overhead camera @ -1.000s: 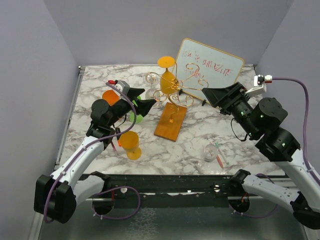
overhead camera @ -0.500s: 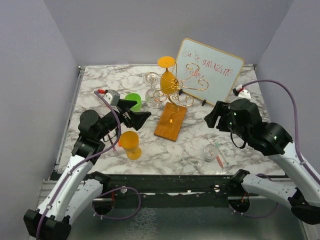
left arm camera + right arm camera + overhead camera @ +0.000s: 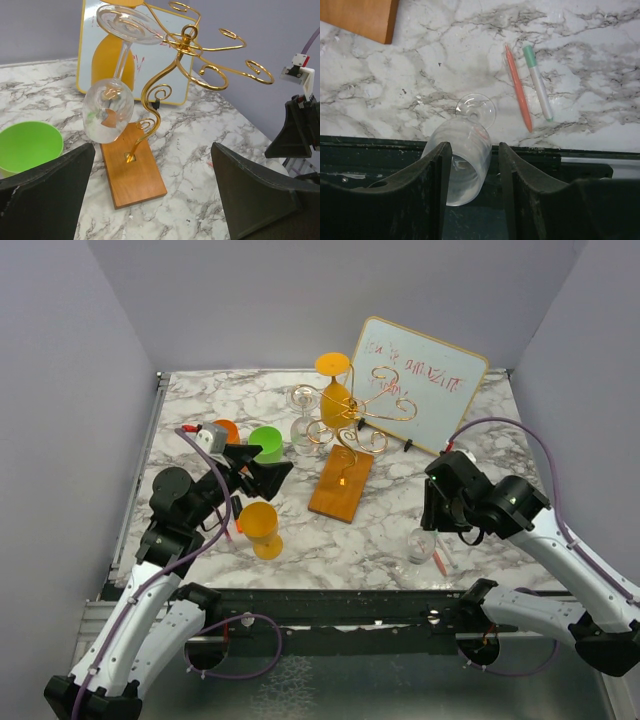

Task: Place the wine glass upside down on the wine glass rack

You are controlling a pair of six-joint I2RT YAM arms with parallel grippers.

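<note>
light: bright, even (diffuse) | shadows: faint, soft | focus: sharp | wrist views: mild wide-angle stretch

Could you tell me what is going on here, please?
The right gripper hovers over a clear wine glass by the table's near edge, its fingers straddling one side of the rim, not yet clamped. The left gripper hangs open and empty facing the wine glass rack, where another clear glass and an orange glass hang upside down. A second orange glass stands on the table.
</note>
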